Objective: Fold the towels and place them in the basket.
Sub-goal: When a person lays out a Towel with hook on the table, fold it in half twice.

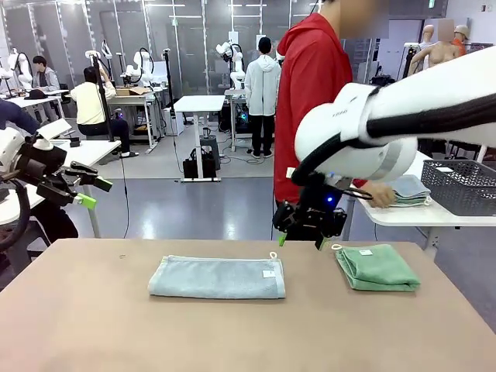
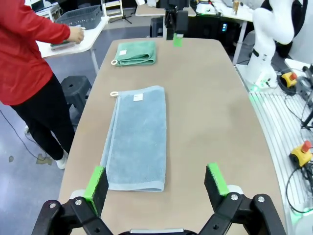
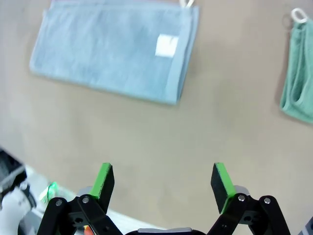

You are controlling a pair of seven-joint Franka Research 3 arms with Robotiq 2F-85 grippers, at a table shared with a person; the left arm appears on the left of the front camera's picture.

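Note:
A pale blue-grey towel [image 1: 217, 277] [image 2: 138, 134] [image 3: 115, 49] lies folded in a long strip at the table's middle, its white tag up. To its right rests a mint green towel [image 1: 378, 268] [image 2: 136, 53] [image 3: 297, 83], folded into a small square. The dark mesh basket [image 1: 463, 184] [image 2: 80, 15] stands on a white side table at the far right. My right gripper [image 1: 301, 240] [image 2: 177, 39] [image 3: 164, 182] hangs open above the table, between the two towels. My left gripper [image 1: 94, 192] [image 2: 156, 183] is open, raised off the table's left end and looking down its length.
A person in a red hoodie [image 1: 310, 93] [image 2: 24, 44] stands at the far side with a hand on a stack of folded cloths [image 1: 408, 190] beside the basket. The right arm's base [image 2: 266, 44], cables and a red stop button [image 2: 304, 147] lie off the table.

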